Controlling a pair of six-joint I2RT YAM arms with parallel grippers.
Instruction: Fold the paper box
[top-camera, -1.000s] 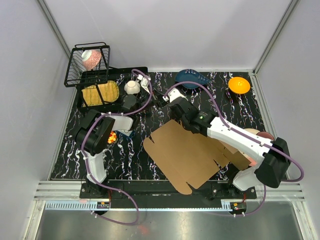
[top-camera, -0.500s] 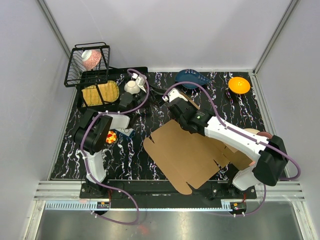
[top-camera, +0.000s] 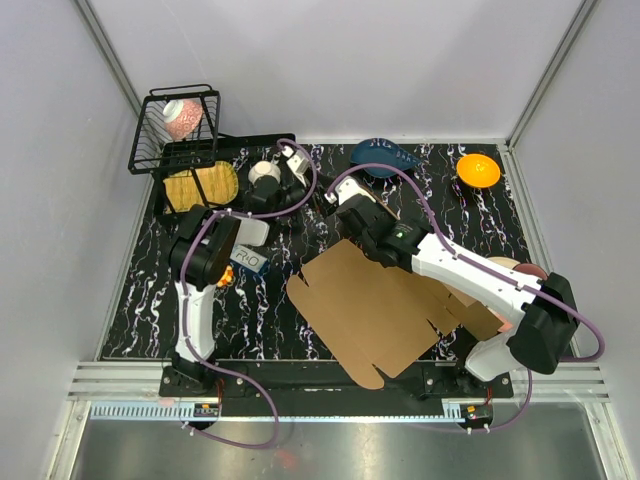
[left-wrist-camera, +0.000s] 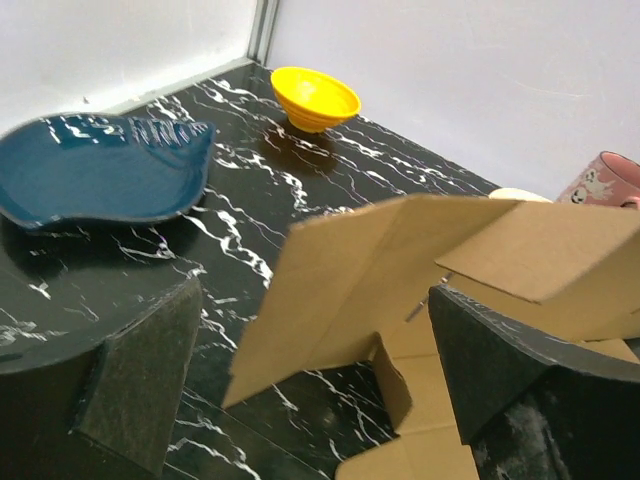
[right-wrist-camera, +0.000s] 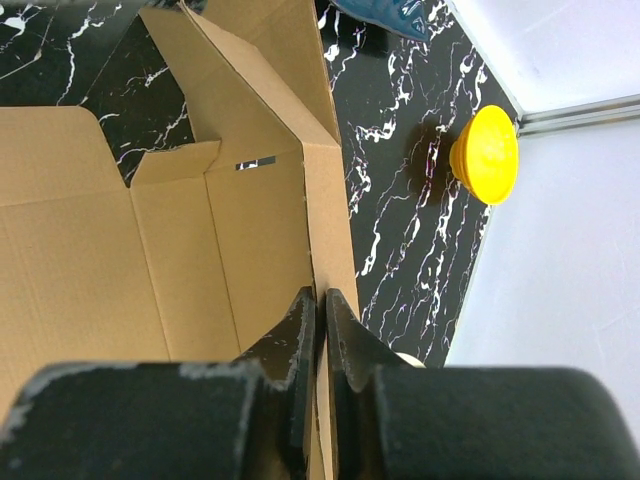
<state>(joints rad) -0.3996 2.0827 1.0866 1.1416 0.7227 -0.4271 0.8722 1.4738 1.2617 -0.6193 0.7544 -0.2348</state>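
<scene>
Furthest to the left of the paper box stands a wire basket, and a small white bowl sits between basket and box; neither bears on the job. Left claw: a second ago it was nearly closed beside the white bowl. It now stands spread wide and empty and has swung toward the box's far left corner. Its wrist view looks straight at the raised cardboard flap, which lies beyond the fingers and untouched by them. The paper box itself rests on the black marbled tabletop as an unfolded sheet, flat over most of its area, with only the far panel lifted; no wall is yet locked, so the fold is judged to be at an early stage. Right claw: clamped on the thin top edge of that lifted far panel, holding it up off the sheet; over the last second the pinch has tightened slightly and the arm has barely shifted. Reading of the change: the left claw appears to be readied to take or brace the raised flap from the box's left side while the right keeps hold. Risk noted: a narrow edge grip may slip or crease the panel off its score line. Just behind the box lies a blue plate; behind and right of the box sits a yellow bowl; a pink mug stands at the box's right side.
</scene>
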